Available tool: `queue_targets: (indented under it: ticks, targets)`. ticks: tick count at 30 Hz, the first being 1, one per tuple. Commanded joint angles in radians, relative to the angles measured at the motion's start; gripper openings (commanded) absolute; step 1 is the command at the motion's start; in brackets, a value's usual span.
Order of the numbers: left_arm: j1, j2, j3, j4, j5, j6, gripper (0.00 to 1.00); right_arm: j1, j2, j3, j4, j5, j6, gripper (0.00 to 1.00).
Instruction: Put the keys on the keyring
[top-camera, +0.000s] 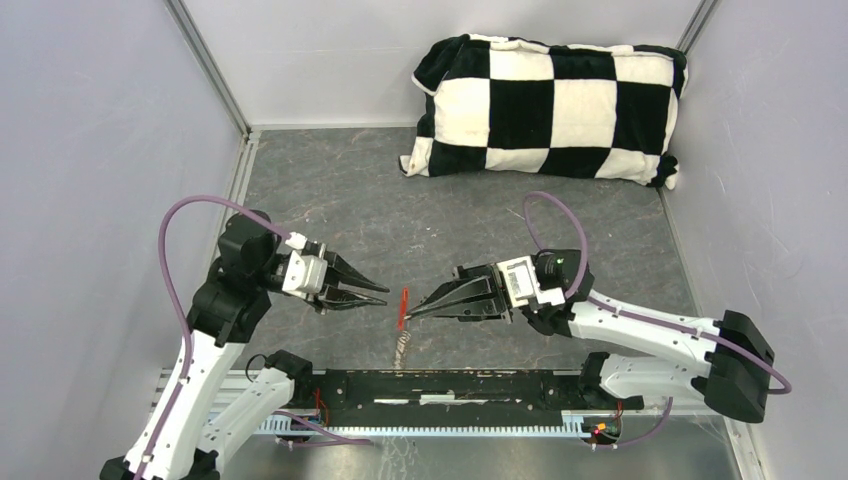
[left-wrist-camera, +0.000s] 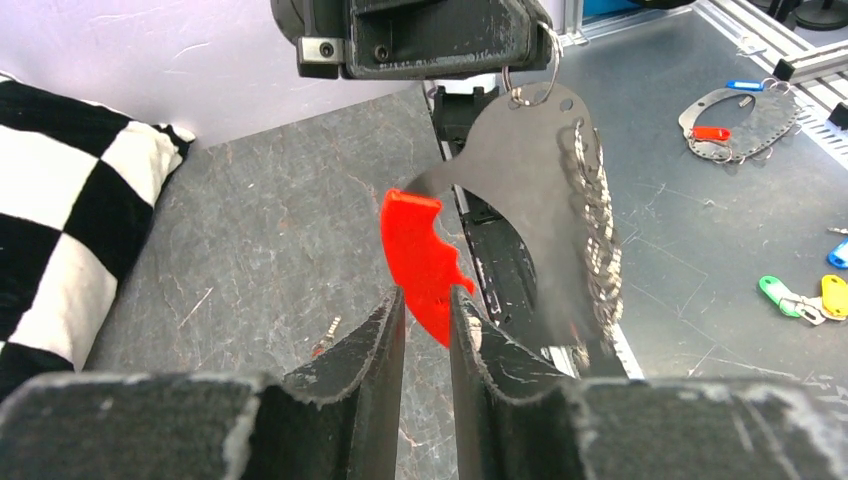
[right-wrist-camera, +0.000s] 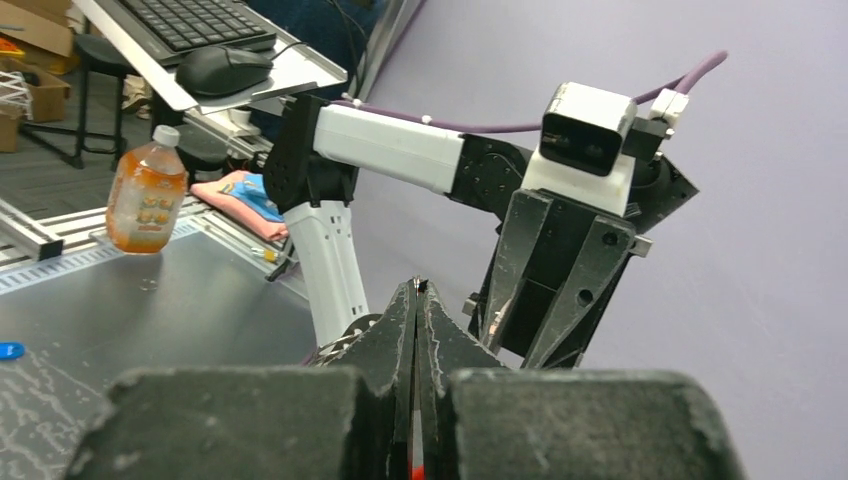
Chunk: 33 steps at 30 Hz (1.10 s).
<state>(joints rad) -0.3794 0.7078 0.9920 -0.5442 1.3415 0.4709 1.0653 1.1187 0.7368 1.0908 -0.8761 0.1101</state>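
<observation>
**Top view.** My right tool, jaws pressed together, holds the keyring by a small metal ring, its red fob at centre frame, above the tabletop. The chain of rings hangs below the fob. My left tool, jaws apart, points at the fob from the left with its tips just beside it. I see no key on the rings or in either tool.

**Left wrist view.** The fob sits at centre, and its lower edge dips into the narrow gap between my left fingers. I cannot tell whether they touch it. A flat grey plate and the rings hang at right of centre, beneath my right tool at the top edge. A small metal sliver lies on the tabletop at lower left. It may be a key but is too small to tell.

**Right wrist view.** My right fingers are closed, with a speck of red between them at the bottom edge.

**Progress, as I judge it.** The keyring is lifted and presented. The keys are not yet picked up or threaded on, so most of the task is left.
</observation>
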Motion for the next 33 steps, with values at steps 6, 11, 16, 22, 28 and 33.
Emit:
queue_targets:
  ticks: [6, 11, 16, 22, 28, 33]
  targets:
    - [-0.003, -0.026, 0.034, 0.003, 0.025, 0.091, 0.29, 0.005, 0.115, 0.108, 0.34, -0.148, 0.226, 0.01]
    - [-0.004, -0.033, 0.038, 0.003, 0.01, 0.117, 0.29, 0.007, 0.144, 0.149, 0.393, -0.176, 0.294, 0.01]
    - [-0.003, -0.045, 0.049, 0.003, 0.004, 0.118, 0.28, 0.008, 0.137, 0.166, 0.259, -0.154, 0.218, 0.01]
    - [-0.003, -0.058, 0.062, 0.002, -0.015, 0.107, 0.28, 0.01, 0.098, 0.158, 0.076, -0.065, 0.088, 0.01]
    - [-0.003, -0.071, 0.065, 0.003, -0.08, 0.113, 0.3, 0.01, 0.054, 0.162, -0.188, 0.145, -0.055, 0.01]
    - [-0.003, -0.082, 0.046, 0.005, -0.21, 0.15, 0.36, 0.01, 0.025, 0.148, -0.263, 0.205, -0.08, 0.01]
